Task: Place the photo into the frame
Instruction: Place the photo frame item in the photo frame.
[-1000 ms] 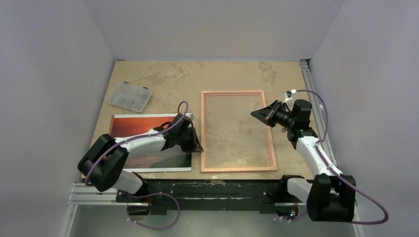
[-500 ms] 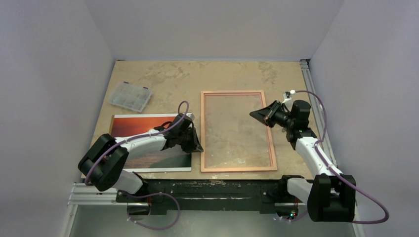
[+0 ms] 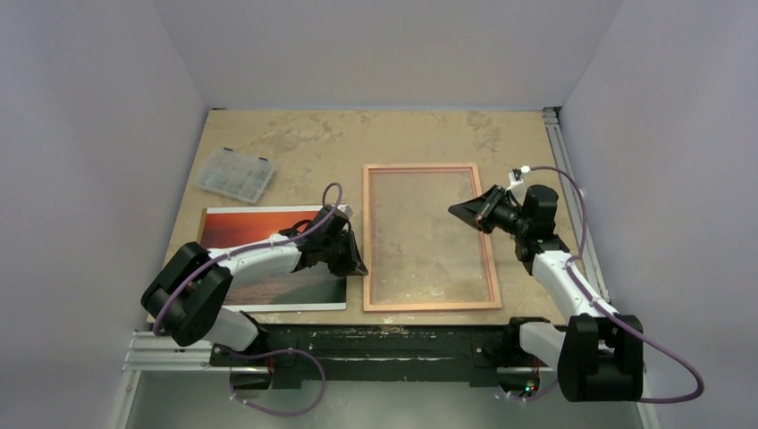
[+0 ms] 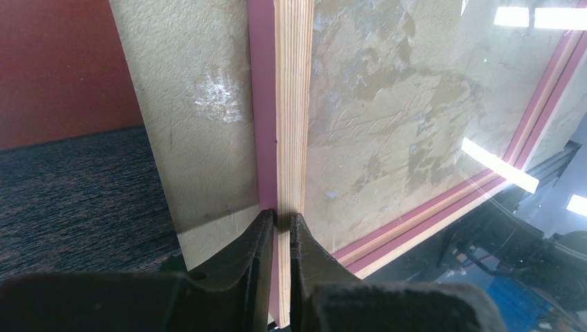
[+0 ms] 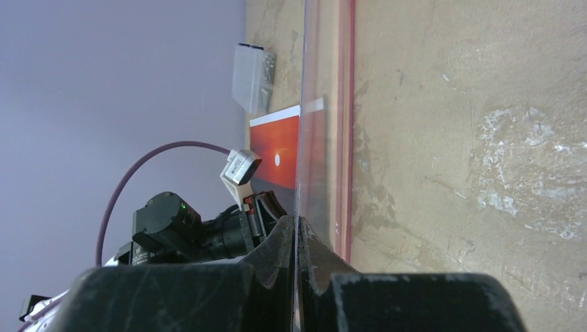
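Observation:
The frame (image 3: 420,167), thin pinkish light wood, lies flat in the middle of the table. My left gripper (image 3: 355,265) is shut on its left rail (image 4: 291,104), one finger on each side of the wood (image 4: 282,218). My right gripper (image 3: 459,209) hangs over the frame's right half, shut on the edge of the clear pane (image 5: 311,159), which stands tilted up off the frame rail (image 5: 346,104). The photo (image 3: 241,228), a red-orange sunset over dark sea, lies face up left of the frame, partly under my left arm. The photo also shows in the wrist views (image 4: 62,69) (image 5: 277,149).
A clear plastic compartment box (image 3: 235,174) (image 5: 253,69) sits at the back left. A metal rail (image 3: 572,179) runs along the table's right edge. Grey walls close in the left, back and right. The arms' black mounting bar (image 3: 384,340) lines the near edge.
My right gripper has shifted slightly left over the frame with the pane in it. The left arm, frame and photo have not moved.

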Controlling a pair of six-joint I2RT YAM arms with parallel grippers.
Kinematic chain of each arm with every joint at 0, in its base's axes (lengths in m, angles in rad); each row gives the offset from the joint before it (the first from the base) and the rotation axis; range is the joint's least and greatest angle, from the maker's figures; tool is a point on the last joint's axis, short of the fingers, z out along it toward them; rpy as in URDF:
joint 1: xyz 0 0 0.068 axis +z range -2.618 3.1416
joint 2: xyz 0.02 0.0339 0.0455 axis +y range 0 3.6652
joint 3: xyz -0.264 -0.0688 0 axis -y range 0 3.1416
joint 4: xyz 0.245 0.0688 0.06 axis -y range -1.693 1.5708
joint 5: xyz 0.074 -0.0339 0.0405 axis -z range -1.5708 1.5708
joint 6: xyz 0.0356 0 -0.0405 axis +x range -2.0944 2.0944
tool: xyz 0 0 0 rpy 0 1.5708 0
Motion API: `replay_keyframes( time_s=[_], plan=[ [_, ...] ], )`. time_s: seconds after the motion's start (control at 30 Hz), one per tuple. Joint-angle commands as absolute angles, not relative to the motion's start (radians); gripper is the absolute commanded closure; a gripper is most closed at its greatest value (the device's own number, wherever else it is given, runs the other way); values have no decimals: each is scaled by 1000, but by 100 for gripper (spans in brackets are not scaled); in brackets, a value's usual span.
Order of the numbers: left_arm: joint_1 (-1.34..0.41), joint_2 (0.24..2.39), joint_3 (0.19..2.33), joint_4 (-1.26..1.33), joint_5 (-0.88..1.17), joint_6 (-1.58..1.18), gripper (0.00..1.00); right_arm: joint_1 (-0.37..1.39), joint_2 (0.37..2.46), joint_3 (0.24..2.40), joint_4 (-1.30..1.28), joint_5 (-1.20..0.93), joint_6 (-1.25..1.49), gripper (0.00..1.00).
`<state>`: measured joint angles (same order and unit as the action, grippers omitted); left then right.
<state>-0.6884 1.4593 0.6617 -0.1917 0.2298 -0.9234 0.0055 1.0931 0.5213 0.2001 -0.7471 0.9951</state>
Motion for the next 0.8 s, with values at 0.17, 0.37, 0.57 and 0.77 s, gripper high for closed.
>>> replay_keyframes(
  time_s=[0.17, 0.37, 0.57, 0.77],
  plan=[
    [-729, 1536, 633, -230, 159, -896, 100, 23, 1084, 534, 271, -825, 1021, 100],
    [-729, 1542, 630, -224, 159, -895, 100, 23, 1078, 501, 385, -857, 1116, 100],
    [-730, 1553, 627, -216, 160, -896, 100, 23, 1067, 531, 315, -833, 1087, 100],
    [-732, 1565, 627, -206, 164, -898, 100, 23, 1101, 519, 255, -824, 1027, 100]
  ],
)
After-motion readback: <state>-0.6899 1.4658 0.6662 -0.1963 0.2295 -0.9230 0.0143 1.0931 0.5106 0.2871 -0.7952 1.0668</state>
